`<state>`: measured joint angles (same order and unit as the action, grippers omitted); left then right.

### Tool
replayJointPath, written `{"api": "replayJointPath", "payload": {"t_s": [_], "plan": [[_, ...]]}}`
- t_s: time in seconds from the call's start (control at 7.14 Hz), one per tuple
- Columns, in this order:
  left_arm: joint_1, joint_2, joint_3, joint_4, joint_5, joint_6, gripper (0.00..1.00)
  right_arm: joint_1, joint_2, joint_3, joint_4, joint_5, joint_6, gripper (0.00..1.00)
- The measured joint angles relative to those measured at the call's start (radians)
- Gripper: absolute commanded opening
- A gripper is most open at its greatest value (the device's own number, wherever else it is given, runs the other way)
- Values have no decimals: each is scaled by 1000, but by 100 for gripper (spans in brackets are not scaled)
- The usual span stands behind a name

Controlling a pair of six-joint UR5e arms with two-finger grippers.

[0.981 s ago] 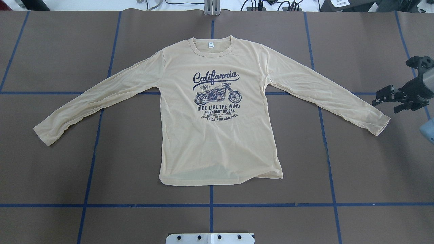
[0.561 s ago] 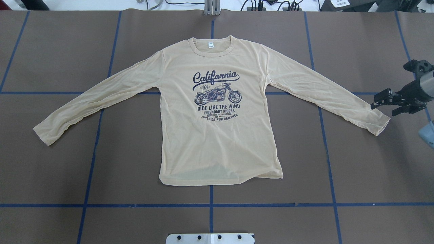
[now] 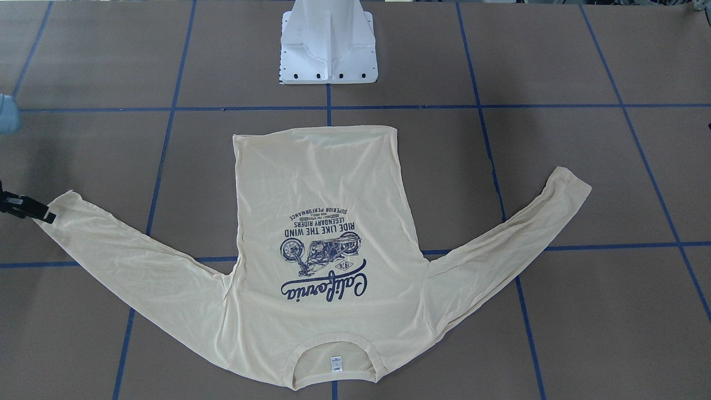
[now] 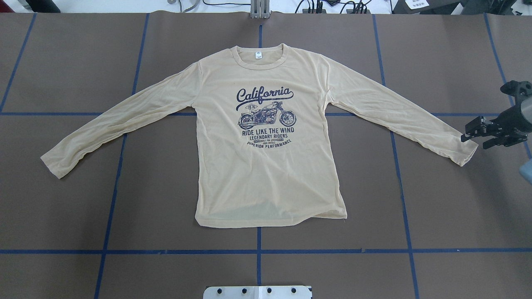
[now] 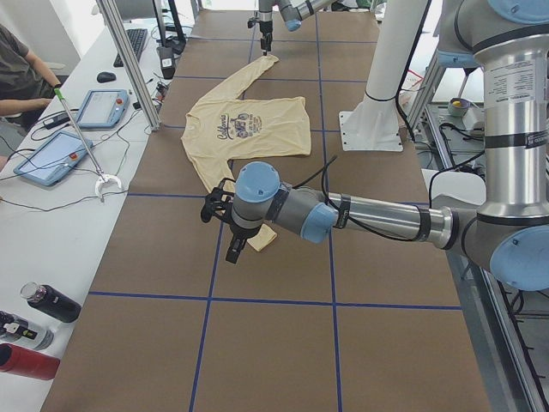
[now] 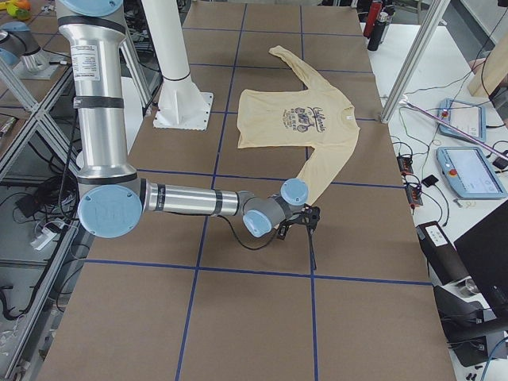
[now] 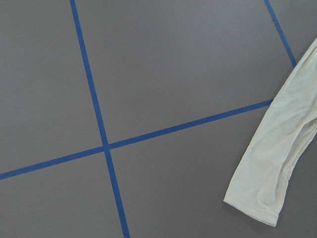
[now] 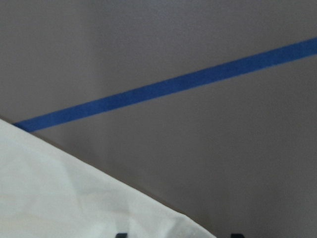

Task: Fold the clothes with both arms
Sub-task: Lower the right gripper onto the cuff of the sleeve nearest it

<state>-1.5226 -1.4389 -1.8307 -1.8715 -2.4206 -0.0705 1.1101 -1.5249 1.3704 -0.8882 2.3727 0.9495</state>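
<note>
The clothes are one cream-yellow long-sleeved T-shirt (image 4: 266, 166) lying flat and print-up on the brown table, both sleeves spread out. My right gripper (image 4: 474, 140) is open and low, just beyond the cuff of the sleeve (image 4: 465, 151) on the overhead view's right. Its tips also sit at that cuff (image 3: 61, 203) in the front-facing view. In the right wrist view the sleeve fabric (image 8: 74, 198) lies at the left fingertip and between the two, with bare table at the right one. My left gripper (image 5: 225, 230) hangs high, off the other cuff (image 7: 257, 198); it is open.
The white pedestal base (image 3: 329, 44) stands on the robot's side of the shirt hem. Blue tape lines (image 4: 257, 251) grid the table. A side bench holds tablets (image 5: 99, 107), bottles (image 5: 51, 302) and a person's arm (image 5: 21, 105).
My right gripper has shifted toward the robot's side of the table and come down to the end of the sleeve. The shirt has not moved.
</note>
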Motion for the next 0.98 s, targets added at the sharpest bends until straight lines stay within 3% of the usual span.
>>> {"api": "replayJointPath", "payload": {"t_s": [0.28,0.42,0.56,0.98], "plan": [[0,0,4,0,0,0,99,-1,1,-3,0,-1,0,41],[-1,0,6,0,0,1,99,-1,3,-5,0,-1,0,17],[-1,0,7,0,0,1,99,-1,4,-7,0,-1,0,0],[-1,1,7,0,0,1,99,0,1,-3,0,4,0,0]]}}
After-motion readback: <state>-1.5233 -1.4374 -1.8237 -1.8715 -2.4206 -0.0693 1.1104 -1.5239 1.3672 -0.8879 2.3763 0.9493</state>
